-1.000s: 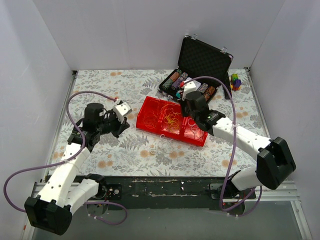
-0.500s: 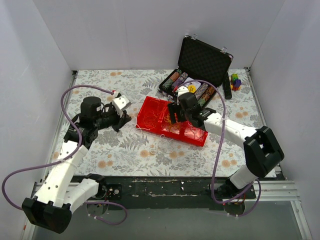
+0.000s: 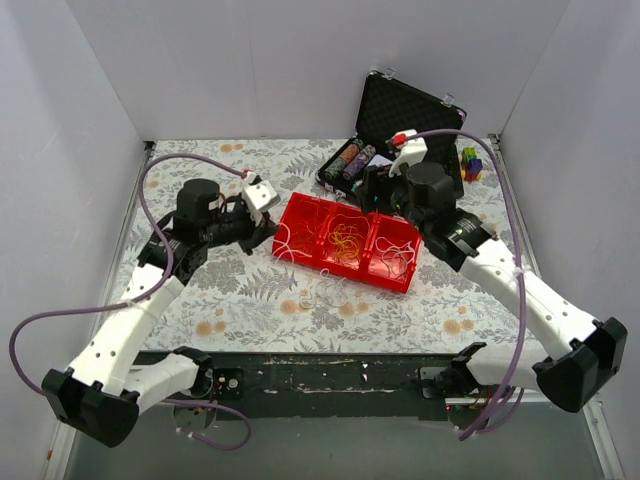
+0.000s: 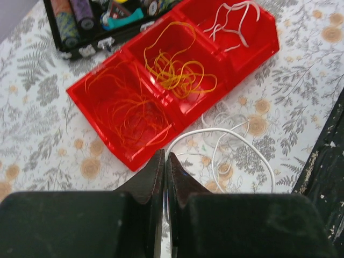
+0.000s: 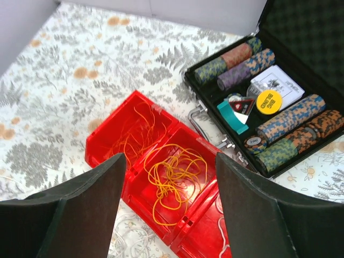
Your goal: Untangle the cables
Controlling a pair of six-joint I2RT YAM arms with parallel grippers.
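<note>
A red three-part tray (image 3: 390,283) sits mid-table. In the left wrist view its compartments (image 4: 134,156) hold orange cables (image 4: 129,107), yellow cables (image 4: 177,70) and white cables (image 4: 231,21). Loose white cables (image 4: 226,156) (image 3: 325,290) lie on the cloth in front of the tray. My left gripper (image 3: 268,232) hovers at the tray's left end, shut (image 4: 165,156), with a white strand running into its tips. My right gripper (image 3: 375,188) hangs above the tray's back edge, open (image 5: 171,161), nothing between its fingers; the yellow cables (image 5: 174,183) lie far below it.
An open black case (image 3: 385,165) of poker chips stands just behind the tray, close to my right gripper. Small coloured blocks (image 3: 469,163) sit at the back right. White walls close three sides. The table's dark front edge (image 4: 322,177) runs near the loose white cables.
My right gripper has opened and lifted out of the tray, back toward the case. My left gripper, still shut, has moved right and up to the tray's left end.
</note>
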